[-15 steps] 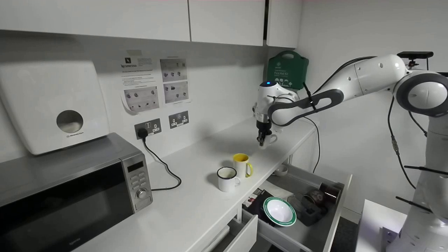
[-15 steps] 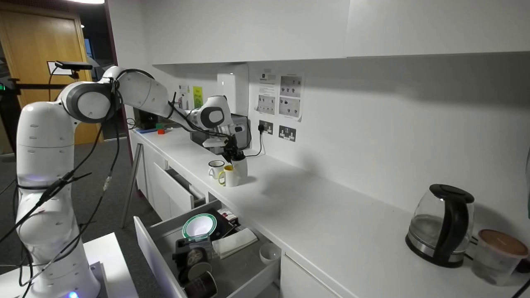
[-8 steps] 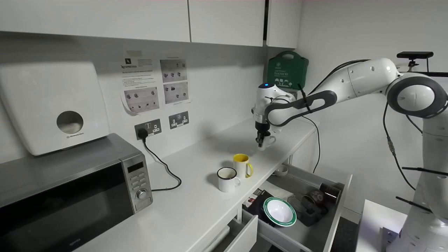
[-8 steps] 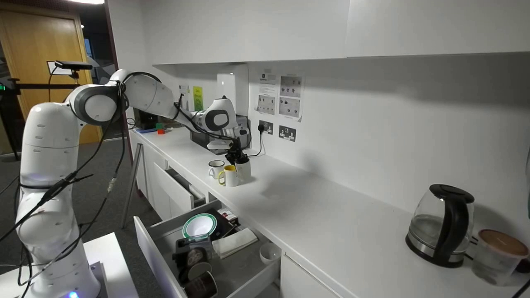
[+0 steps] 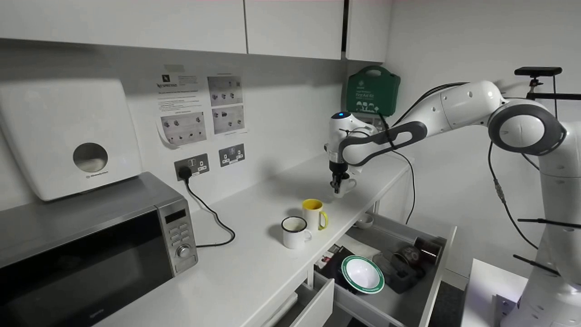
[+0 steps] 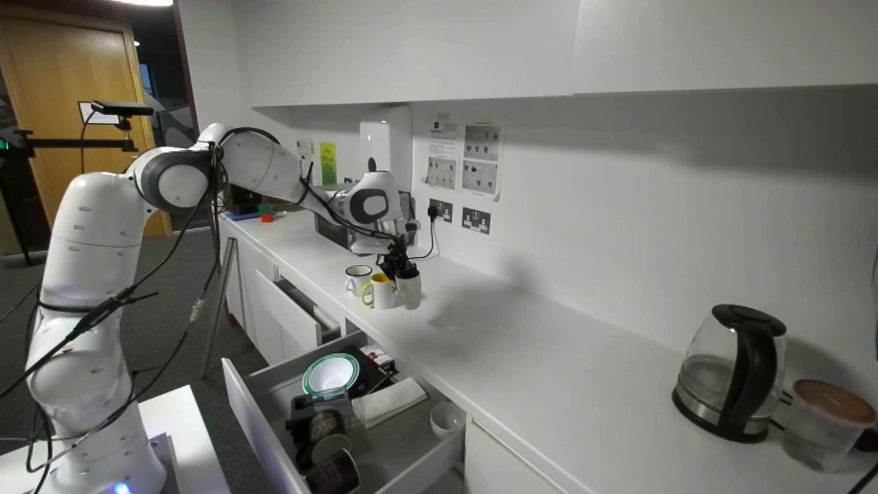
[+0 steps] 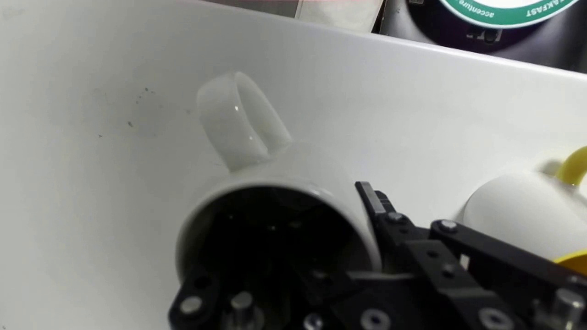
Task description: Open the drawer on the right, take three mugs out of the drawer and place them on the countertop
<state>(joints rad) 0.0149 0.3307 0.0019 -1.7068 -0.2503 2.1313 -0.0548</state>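
My gripper (image 5: 335, 187) is shut on the wall of a white mug (image 5: 346, 187), with one finger outside it and the other hidden in its dark inside. The mug is slightly tilted, handle toward the drawer side, close over the countertop (image 6: 549, 370). I cannot tell whether it touches. In the wrist view this held mug (image 7: 316, 165) fills the middle. A white mug with yellow inside (image 5: 312, 219) and a white mug with a black rim (image 5: 294, 236) stand upright on the countertop beside it. The drawer (image 6: 252, 425) is open.
The drawer holds a green-rimmed bowl (image 6: 330, 374), dark cups (image 6: 333, 473), a white cloth (image 6: 389, 403) and a small white cup (image 6: 446, 418). A narrower drawer (image 5: 317, 305) is also open. A microwave (image 5: 91, 254), a kettle (image 6: 730, 377) and a lidded jar (image 6: 826, 425) stand on the countertop.
My gripper has moved slightly down and toward the wall with the held mug, which now sits a little farther from the yellow mug. The two standing mugs and the drawer are unmoved.
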